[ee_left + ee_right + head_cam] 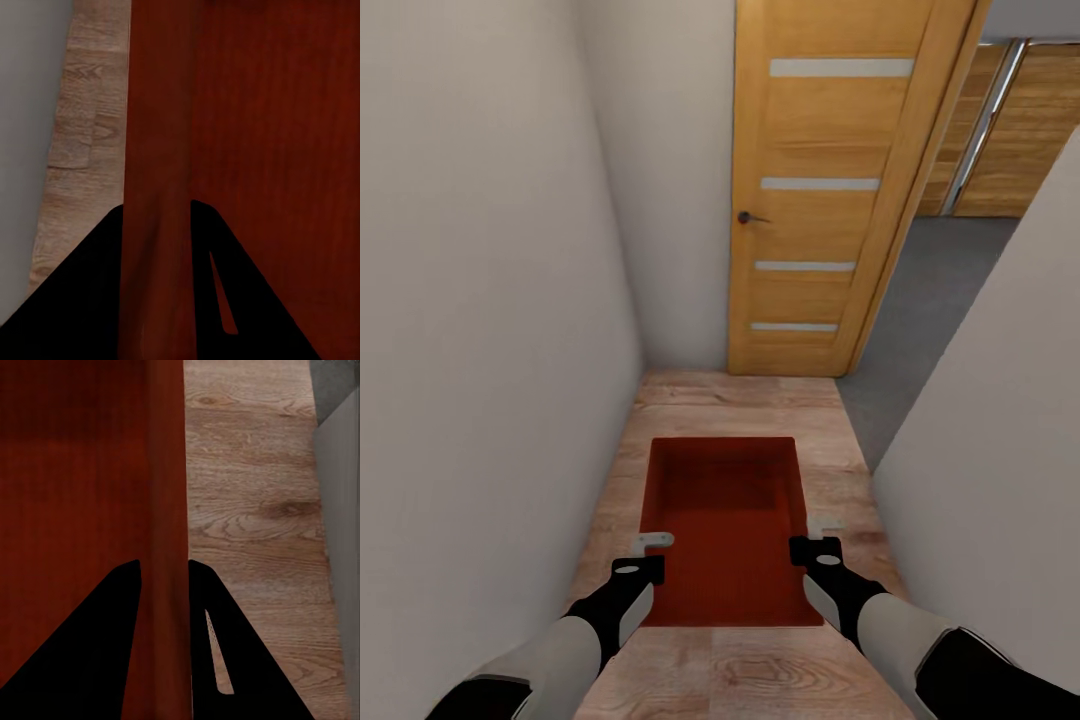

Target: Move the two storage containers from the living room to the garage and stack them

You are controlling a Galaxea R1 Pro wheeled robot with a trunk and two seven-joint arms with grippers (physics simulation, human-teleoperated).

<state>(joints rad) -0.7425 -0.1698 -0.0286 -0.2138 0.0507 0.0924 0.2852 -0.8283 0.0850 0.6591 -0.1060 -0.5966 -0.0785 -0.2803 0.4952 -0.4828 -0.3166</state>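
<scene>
The left tool [643,562] is closed narrowly on the left wall of the orange-red storage container [730,530], carried above the wood-plank floor [740,400]. The right tool [812,545] pinches its right wall likewise, facing the oak door [830,190].

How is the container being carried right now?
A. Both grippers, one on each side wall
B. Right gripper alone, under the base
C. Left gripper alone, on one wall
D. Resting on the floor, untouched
A: the left gripper clamps one side wall of the container and the right gripper the opposite wall; each wrist view shows a wall between the fingers.
</scene>
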